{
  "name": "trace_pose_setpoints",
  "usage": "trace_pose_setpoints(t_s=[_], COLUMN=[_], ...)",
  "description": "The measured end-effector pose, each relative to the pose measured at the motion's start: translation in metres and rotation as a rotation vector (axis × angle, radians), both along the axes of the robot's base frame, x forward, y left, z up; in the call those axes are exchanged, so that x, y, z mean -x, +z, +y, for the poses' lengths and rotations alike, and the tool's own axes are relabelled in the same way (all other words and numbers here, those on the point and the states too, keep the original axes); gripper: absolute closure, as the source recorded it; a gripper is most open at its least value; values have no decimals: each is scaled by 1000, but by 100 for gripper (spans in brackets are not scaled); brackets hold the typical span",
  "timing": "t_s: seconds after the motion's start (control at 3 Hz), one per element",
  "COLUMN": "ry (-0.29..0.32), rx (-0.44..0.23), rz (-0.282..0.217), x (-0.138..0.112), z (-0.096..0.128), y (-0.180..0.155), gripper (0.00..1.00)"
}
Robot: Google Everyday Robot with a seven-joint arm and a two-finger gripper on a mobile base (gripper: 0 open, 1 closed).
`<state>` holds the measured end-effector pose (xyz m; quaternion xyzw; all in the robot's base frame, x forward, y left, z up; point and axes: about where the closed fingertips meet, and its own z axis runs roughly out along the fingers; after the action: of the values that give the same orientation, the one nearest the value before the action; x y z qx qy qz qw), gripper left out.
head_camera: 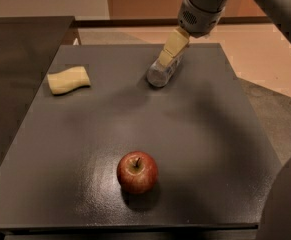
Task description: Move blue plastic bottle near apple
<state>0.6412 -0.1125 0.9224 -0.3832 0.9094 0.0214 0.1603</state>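
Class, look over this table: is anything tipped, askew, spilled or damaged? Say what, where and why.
Only the blue plastic bottle: it lies on its side toward the far edge of the table instead of standing, the gripper directly over it. No spill shows. The apple sits stem-up near the front, looking intact.

camera view | high, tilted down over table (210, 134) | mid-range | gripper (164, 62) far side
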Motion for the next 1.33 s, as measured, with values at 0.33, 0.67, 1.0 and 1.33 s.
trace_pose_setpoints(t_s=[0.33, 0.67, 1.0, 1.33], ry=[-121, -242, -336, -391], rx=[-23, -20, 4, 38], rz=[64, 110, 148, 173], x=[-13, -23, -30, -35], z=[15, 25, 33, 38], y=[-7, -16, -29, -42], gripper=[0, 0, 0, 0])
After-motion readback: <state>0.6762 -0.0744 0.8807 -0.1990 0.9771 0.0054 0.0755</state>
